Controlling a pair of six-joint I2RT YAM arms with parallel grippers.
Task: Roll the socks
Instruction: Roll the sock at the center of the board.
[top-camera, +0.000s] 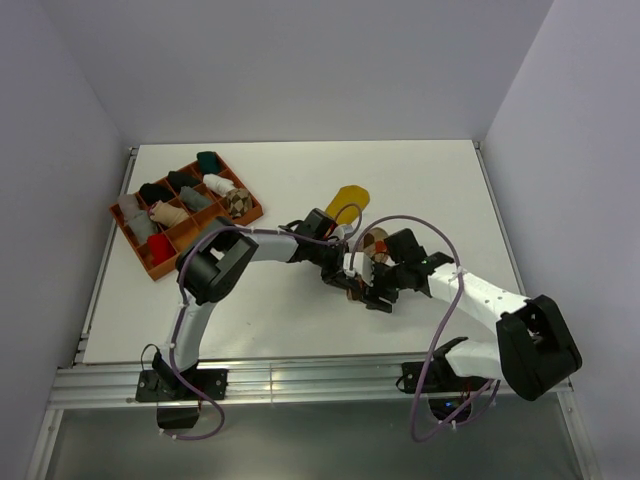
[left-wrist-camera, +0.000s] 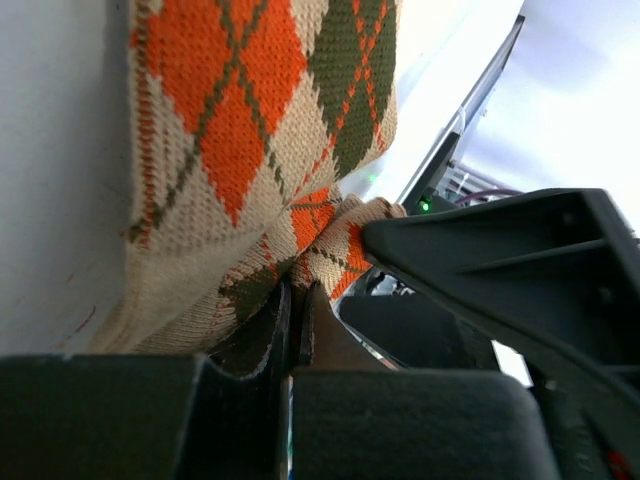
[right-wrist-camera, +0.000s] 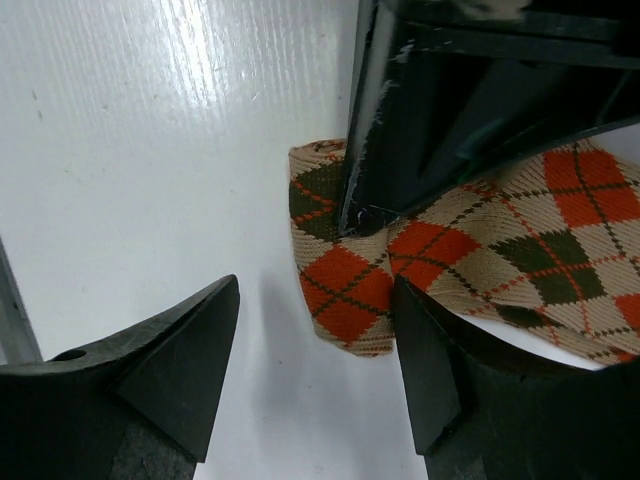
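Note:
The orange-brown-cream argyle sock (top-camera: 374, 243) lies on the white table between both grippers. My left gripper (left-wrist-camera: 296, 300) is shut on a folded edge of this sock (left-wrist-camera: 250, 130); in the top view it (top-camera: 345, 270) sits at the sock's near-left end. My right gripper (right-wrist-camera: 315, 345) is open, and its right finger (right-wrist-camera: 435, 375) touches the sock's end (right-wrist-camera: 345, 290) while the left finger stands apart over bare table. The left gripper's dark finger (right-wrist-camera: 420, 120) presses on the sock there. The mustard yellow sock (top-camera: 350, 196) lies flat behind them. A brown-and-cream argyle bundle (top-camera: 237, 203) sits in the tray.
An orange compartment tray (top-camera: 128, 232) at the back left holds several small bundles in black, grey, white, teal and red. The two arms cross close together at the table's middle. Cables (top-camera: 440, 235) loop above the right arm.

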